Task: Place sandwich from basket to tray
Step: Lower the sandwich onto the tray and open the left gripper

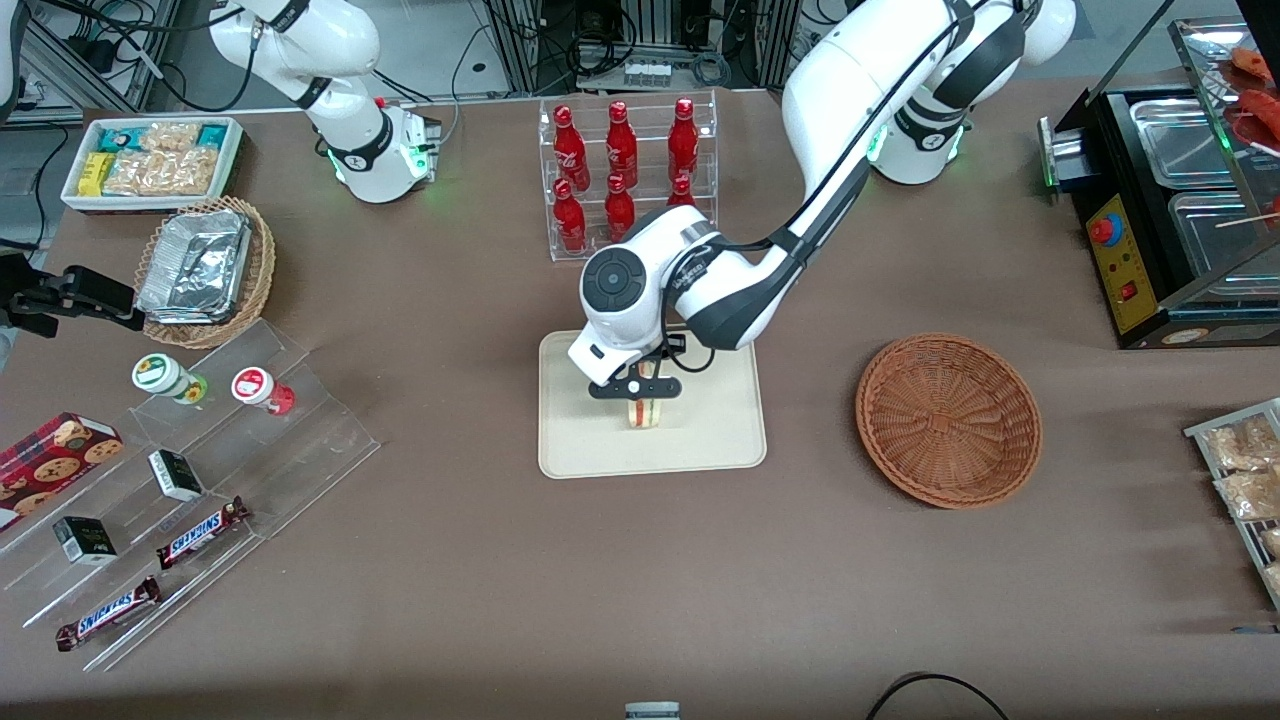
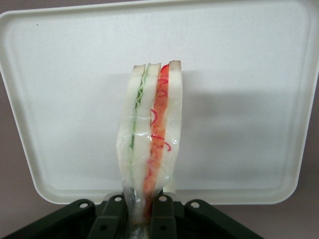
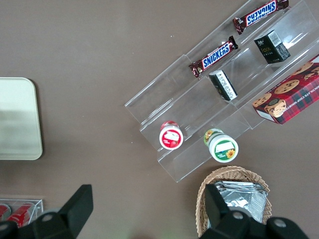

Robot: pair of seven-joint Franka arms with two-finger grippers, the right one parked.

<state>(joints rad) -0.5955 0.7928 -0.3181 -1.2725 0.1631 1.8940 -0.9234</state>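
My left gripper (image 1: pixel 646 397) is over the middle of the beige tray (image 1: pixel 580 440) and is shut on the sandwich (image 1: pixel 646 412), a wrapped wedge with green and red filling. The sandwich hangs just over or on the tray; I cannot tell if it touches. In the left wrist view the black fingers (image 2: pixel 112 216) pinch the sandwich (image 2: pixel 152 129) at its near end, with the tray (image 2: pixel 249 99) below it. The reddish-brown wicker basket (image 1: pixel 948 418) is empty and lies beside the tray, toward the working arm's end of the table.
A clear rack of red bottles (image 1: pixel 625 170) stands farther from the front camera than the tray. A tan basket with foil trays (image 1: pixel 205 270), a white snack bin (image 1: pixel 150 160) and acrylic steps with candy bars (image 1: pixel 190 470) lie toward the parked arm's end. A black warmer (image 1: pixel 1180 200) stands at the working arm's end.
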